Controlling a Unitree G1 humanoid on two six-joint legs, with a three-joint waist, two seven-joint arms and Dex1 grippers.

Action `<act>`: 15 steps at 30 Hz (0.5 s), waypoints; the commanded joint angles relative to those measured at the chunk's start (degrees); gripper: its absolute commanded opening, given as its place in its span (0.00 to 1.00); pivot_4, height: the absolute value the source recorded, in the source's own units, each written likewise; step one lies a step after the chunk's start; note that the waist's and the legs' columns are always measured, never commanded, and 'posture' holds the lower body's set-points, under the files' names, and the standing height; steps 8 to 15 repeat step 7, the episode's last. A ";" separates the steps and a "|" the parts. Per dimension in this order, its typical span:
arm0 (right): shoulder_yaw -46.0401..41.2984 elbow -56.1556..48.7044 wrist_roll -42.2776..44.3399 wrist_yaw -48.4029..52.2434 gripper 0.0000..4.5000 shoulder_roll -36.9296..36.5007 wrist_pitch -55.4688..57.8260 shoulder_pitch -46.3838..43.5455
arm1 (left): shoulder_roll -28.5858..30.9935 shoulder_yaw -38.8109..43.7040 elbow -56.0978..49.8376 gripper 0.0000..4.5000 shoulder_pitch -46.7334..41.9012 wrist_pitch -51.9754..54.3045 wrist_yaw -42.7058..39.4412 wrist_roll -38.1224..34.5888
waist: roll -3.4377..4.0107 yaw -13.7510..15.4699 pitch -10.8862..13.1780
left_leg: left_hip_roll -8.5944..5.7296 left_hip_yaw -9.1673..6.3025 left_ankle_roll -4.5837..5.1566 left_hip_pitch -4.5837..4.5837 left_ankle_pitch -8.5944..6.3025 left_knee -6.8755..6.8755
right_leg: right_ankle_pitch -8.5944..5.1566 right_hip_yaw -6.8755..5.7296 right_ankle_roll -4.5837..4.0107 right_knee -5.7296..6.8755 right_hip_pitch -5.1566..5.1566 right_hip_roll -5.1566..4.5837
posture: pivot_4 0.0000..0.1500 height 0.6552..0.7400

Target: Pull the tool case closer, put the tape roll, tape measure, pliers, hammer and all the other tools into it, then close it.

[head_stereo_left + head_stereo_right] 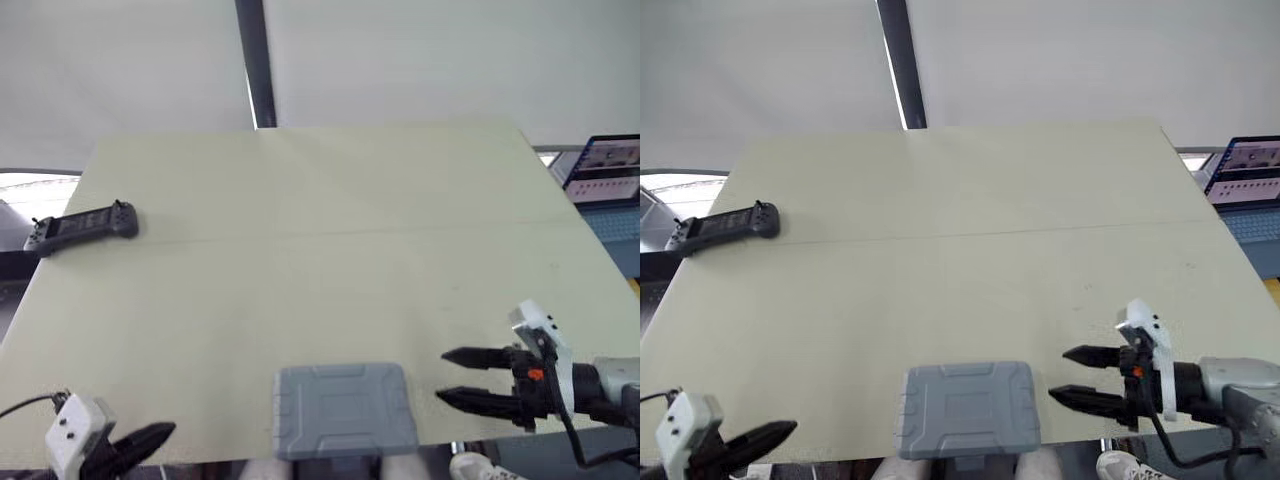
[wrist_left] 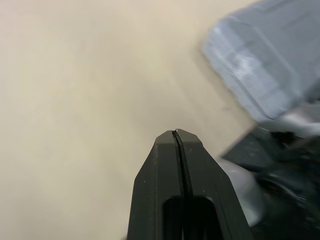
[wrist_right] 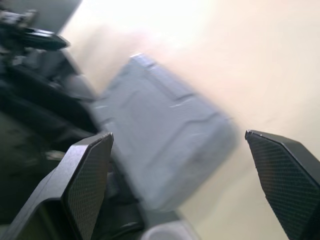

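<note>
Right gripper [image 1: 443, 375]: released, its two black fingers spread wide with nothing between them. It sits low over the near right part of the table, and its tips point left toward the case, near it but not touching. In the right wrist view the same gripper [image 3: 177, 135] frames the case between its parted fingers [image 3: 90, 175].

Left gripper [image 1: 165, 432]: clenched on nothing. The left wrist view shows this gripper [image 2: 176, 134] with its fingers pressed together along a thin seam. It lies at the near left corner of the table, tips pointing right toward the case and well apart from it.

Grey moulded plastic tool case [image 1: 345, 408]: rectangular with rounded corners and a ribbed lid, which is down. It lies flat at the near edge of the table, between the two grippers and closer to the right one.

Pale yellow-green flat table [image 1: 320, 230]: it bears the case and, near its far left edge, a black elongated handheld controller [image 1: 82, 228], well apart from both grippers.

Beyond the right edge of the table stands a lit laptop screen [image 1: 605, 168].
</note>
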 commanded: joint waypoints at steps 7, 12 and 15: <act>7.03 11.82 -14.92 0.13 0.99 1.73 -22.42 2.32 | -1.88 -7.18 6.35 0.00 -12.47 -4.19 1.53 5.04 | -0.06 -1.51 -0.06 | 0.02 0.04 0.05 0.03 -0.03 -0.02 | 0.39 -0.02 0.70 0.10 0.09 0.02 | 1.00 1.00; 7.03 11.82 -14.92 0.13 0.99 1.73 -22.42 2.32 | -1.88 -7.18 6.35 0.00 -12.47 -4.19 1.53 5.04 | -0.06 -1.51 -0.06 | 0.02 0.04 0.05 0.03 -0.03 -0.02 | 0.39 -0.02 0.70 0.10 0.09 0.02 | 1.00 1.00; 7.03 11.82 -14.92 0.13 0.99 1.73 -22.42 2.32 | -1.88 -7.18 6.35 0.00 -12.47 -4.19 1.53 5.04 | -0.06 -1.51 -0.06 | 0.02 0.04 0.05 0.03 -0.03 -0.02 | 0.39 -0.02 0.70 0.10 0.09 0.02 | 1.00 1.00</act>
